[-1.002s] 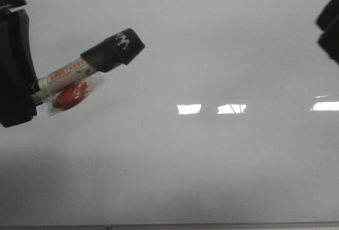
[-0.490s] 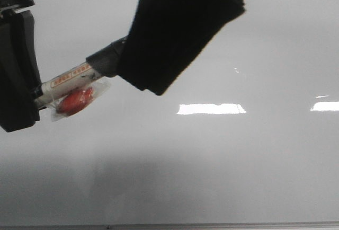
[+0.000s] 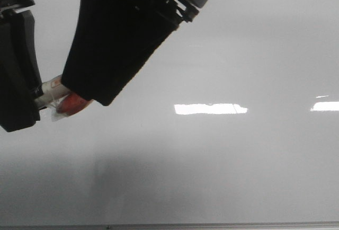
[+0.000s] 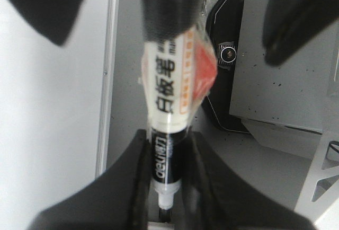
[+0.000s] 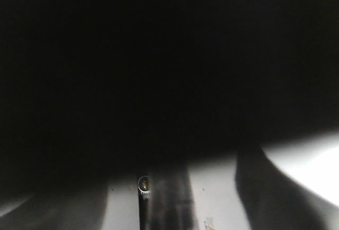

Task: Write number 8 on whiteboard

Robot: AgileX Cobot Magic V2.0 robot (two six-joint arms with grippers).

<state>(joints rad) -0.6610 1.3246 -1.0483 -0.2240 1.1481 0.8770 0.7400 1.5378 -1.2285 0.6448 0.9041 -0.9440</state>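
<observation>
Glossy whiteboard (image 3: pixel 222 177) fills the front view, bare of ink: no number 8 is drawn yet.

Front view: your left claw (image 3: pixel 37 95), at the left edge, clenches a marker (image 3: pixel 53 86) by its writing end, red tag beside it. Your right claw (image 3: pixel 87 89), a dark mass from the upper centre, covers the marker's tail end, probably to take the marker; it is open, but whether it is closing cannot be told.

Left wrist view: marker (image 4: pixel 169 92) clamped between the left claw's fingers (image 4: pixel 135 166), tail end pointing away, held steady for the other arm.

Right wrist view: almost black; nothing readable.
</observation>
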